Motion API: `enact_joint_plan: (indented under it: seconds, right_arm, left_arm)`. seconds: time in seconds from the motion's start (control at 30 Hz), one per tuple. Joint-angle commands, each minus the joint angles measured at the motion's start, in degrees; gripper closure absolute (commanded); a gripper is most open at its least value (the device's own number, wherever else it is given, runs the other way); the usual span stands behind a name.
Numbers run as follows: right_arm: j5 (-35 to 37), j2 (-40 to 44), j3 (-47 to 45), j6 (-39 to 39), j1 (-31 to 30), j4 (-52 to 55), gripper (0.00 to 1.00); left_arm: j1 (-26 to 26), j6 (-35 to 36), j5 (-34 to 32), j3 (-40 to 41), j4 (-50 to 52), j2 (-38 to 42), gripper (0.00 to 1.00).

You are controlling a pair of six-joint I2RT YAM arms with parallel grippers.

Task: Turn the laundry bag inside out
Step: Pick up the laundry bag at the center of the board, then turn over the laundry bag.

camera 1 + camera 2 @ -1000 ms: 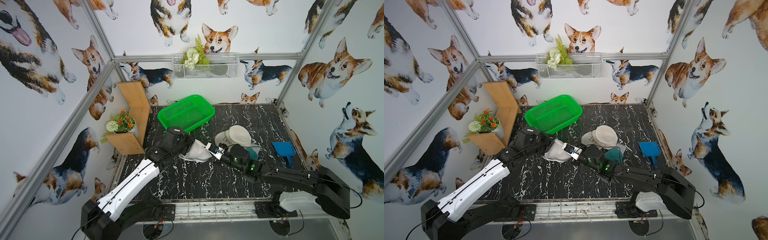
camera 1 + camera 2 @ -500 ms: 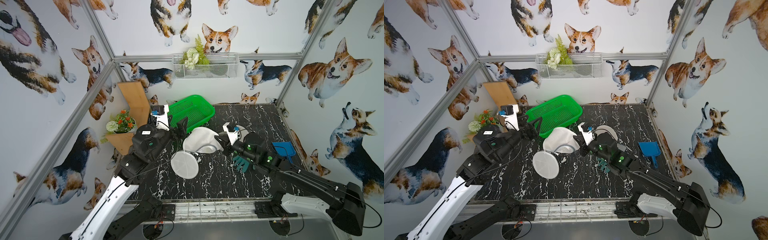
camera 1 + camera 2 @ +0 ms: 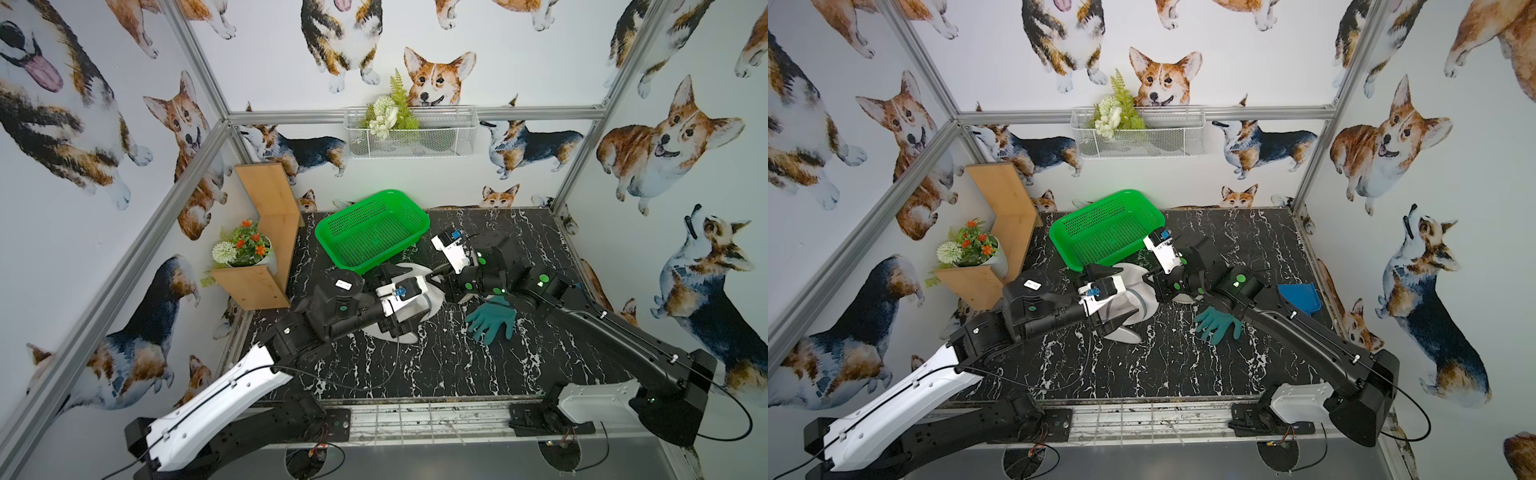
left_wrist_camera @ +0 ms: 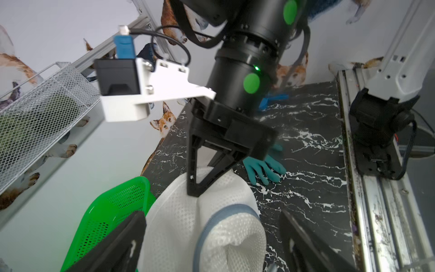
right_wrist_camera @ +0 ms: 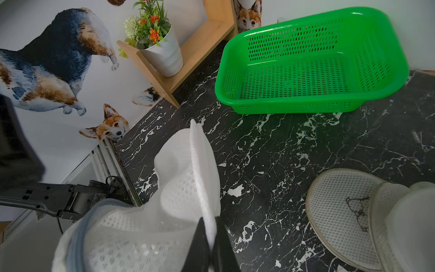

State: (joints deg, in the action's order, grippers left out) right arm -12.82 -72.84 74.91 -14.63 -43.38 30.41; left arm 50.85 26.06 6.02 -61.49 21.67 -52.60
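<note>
Laundry bag (image 5: 183, 188) tight in right tool (image 5: 209, 223); left tool (image 4: 211, 216) wide apart.

I log a green perforated plastic basket (image 3: 370, 237) at the back of the black marble-patterned tabletop (image 3: 415, 365), teal rubber glove (image 3: 492, 320) lying flat mid-table, blue plastic dustpan (image 3: 1302, 297) toward the right wall, white flowerpot (image 3: 268, 261) on a wooden shelf (image 3: 270, 199), white wire wall basket (image 3: 415, 139) holding greenery.
</note>
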Motion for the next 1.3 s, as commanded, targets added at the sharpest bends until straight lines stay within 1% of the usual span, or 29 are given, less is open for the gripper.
enact_joint_plan:
  seconds: [0.0,0.1,0.2,0.3,0.4,0.53,0.67,0.73,0.83,0.93,1.1,1.2,1.27]
  right_arm:
    - [-2.36,-0.22,1.81,-1.83,0.02,5.88,1.00]
    - [-2.32,0.69,2.03,-1.85,0.04,6.30,1.00]
    - [-2.65,1.19,2.98,-1.33,0.04,7.28,1.00]
    - [-3.89,0.85,4.41,-1.43,0.04,8.32,1.00]
    - [-5.77,0.25,5.70,-2.23,0.04,8.77,1.00]
    - [-8.91,-0.51,7.07,-2.81,0.05,9.59,1.00]
    - [-9.44,-0.61,7.86,-2.64,0.02,10.90,1.00]
    - [-8.09,-0.72,8.10,-2.30,0.05,11.91,1.00]
    - [-3.85,-0.98,8.30,-1.57,0.04,13.81,1.00]
    - [-2.31,-1.50,8.39,-0.31,0.05,15.14,1.00]
    - [-7.44,-1.66,8.16,2.32,-0.13,15.08,1.00]
    - [-9.06,-1.51,7.88,5.03,-0.77,14.96,1.00]
    - [-9.03,-0.94,7.40,7.65,-1.61,14.69,1.00]
  left_arm:
    - [0.64,6.06,-3.29,0.99,-1.91,0.35,0.04]
    - [0.65,8.81,-3.75,1.53,-0.74,0.65,0.04]
    - [0.65,11.21,-5.63,2.21,1.44,0.64,0.03]
    - [0.61,11.68,-6.43,2.95,0.30,0.33,0.00]
    - [0.85,11.71,-8.44,3.21,-2.09,-0.99,0.00]
    - [1.84,14.73,-17.79,4.79,-7.90,-2.11,0.02]
    - [2.35,19.95,-25.62,5.83,-11.72,-2.86,0.07]
    - [2.41,21.99,-27.17,6.27,-13.34,-2.66,0.09]
    - [2.46,23.36,-26.55,6.82,-15.31,-1.54,0.11]
    - [2.48,23.59,-26.53,7.00,-15.77,-0.93,0.13]
    - [2.46,23.70,-25.68,6.66,-13.05,-1.85,0.17]
    - [2.48,22.71,-22.89,5.66,-10.24,-3.13,0.19]
    - [2.36,21.22,-19.96,4.62,-7.72,-3.97,0.23]
